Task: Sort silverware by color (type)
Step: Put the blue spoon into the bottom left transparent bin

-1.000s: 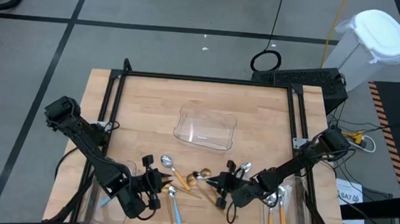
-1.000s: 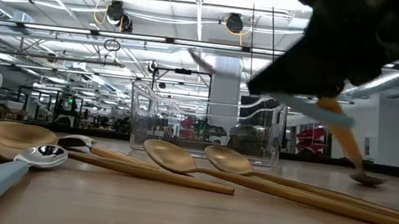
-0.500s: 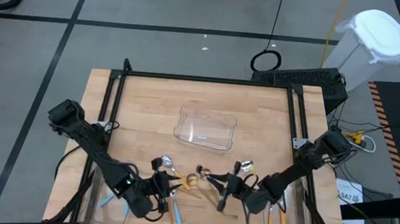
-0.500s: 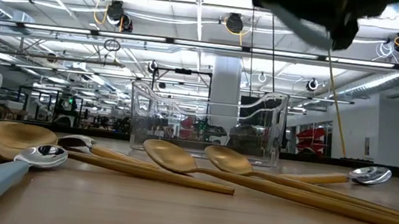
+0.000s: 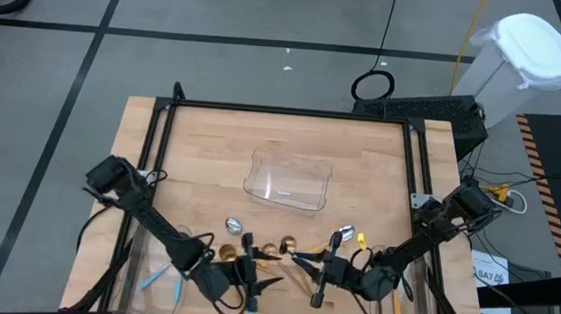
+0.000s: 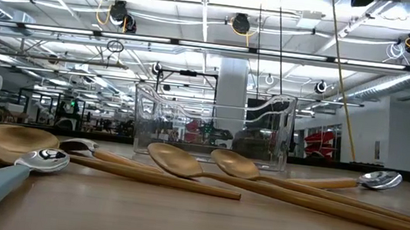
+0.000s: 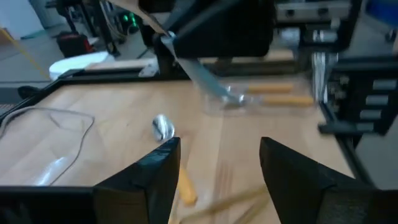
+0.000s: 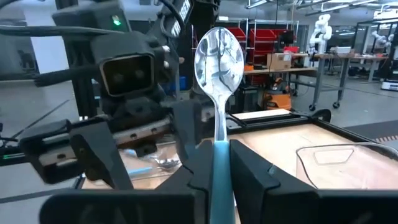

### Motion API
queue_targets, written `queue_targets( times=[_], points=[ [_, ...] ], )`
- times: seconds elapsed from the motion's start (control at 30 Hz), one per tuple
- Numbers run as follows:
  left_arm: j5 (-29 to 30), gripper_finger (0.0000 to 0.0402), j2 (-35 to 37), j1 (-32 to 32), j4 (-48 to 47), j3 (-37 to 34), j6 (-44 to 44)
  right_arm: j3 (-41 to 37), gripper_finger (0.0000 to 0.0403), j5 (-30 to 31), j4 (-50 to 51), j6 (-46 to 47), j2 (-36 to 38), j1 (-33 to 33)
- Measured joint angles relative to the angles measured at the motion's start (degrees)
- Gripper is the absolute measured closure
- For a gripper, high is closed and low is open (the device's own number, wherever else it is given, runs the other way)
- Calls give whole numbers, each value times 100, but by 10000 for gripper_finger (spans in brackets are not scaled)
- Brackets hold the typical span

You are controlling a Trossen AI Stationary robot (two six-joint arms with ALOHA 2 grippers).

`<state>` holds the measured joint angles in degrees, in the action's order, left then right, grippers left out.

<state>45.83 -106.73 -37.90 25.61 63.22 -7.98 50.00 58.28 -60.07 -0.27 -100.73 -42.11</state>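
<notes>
My right gripper [image 8: 221, 186] [image 5: 319, 278] is shut on a spoon [image 8: 219, 93] with a silver bowl and a light-blue handle, held above the table's near middle. My left gripper [image 7: 219, 180] [image 5: 254, 275] faces it from the left, open, with nothing between its fingers. On the table lie gold spoons [image 5: 275, 249] [image 6: 184, 163], a silver-bowled spoon [image 5: 234, 225], an orange-handled spoon [image 5: 350, 234] [image 6: 376, 179] and a blue-handled spoon [image 6: 5, 173]. All rest flat on the wood. My right gripper pinches the spoon's light-blue handle [image 8: 222, 165] between its two fingers. The fingers are about level and come from the table's right. The spoon stands upright across the fingers, its silver bowl [image 8: 219, 53] up above them, lifted clear of the table.
A clear tray [image 5: 287, 181] [image 6: 211, 127] stands on the table's far middle. A clear tray at the near left [image 5: 151, 267] holds a blue-handled spoon [image 5: 155, 280]. One at the near right [image 5: 415, 298] holds orange-handled spoons [image 5: 396, 309]. A black frame [image 5: 289, 111] edges the table.
My right gripper has risen with the blue-handled spoon and tipped up to about level, leaving the low view. The orange-handled spoon that stood propped beside it now lies flat. My left gripper has gone toward the table's right, closer to the right gripper.
</notes>
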Motion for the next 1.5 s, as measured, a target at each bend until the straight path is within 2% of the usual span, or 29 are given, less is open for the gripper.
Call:
queue_targets(
  times=[0.17, 0.27, 0.47, 0.83, 0.97, 1.27, 1.5],
  points=[
    [-24, 181, -389, 210, 1105, -1, 6, 0, 370, -1, -10, 0, 0, 0],
    [-157, 181, -541, 325, 1460, 0, 5, 0, 369, -12, -13, 8, 0, 0],
    [-652, 181, -840, 579, 1502, 303, -132, 0, 370, -30, -13, -6, 0, 0],
    [-650, 183, -1325, 661, 1261, 1206, 137, 0, 369, -44, -17, -57, 0, 9],
    [-462, 211, -1321, 686, 1149, 1259, 16, 0, 368, -38, -62, -76, 0, 11],
    [-473, 342, -1319, 702, 702, 1255, -403, 0, 367, -185, -162, -311, 0, -26],
    [-429, 343, -1312, 696, 554, 1252, -367, -2, 367, -157, -143, -398, -4, -65]
  ],
)
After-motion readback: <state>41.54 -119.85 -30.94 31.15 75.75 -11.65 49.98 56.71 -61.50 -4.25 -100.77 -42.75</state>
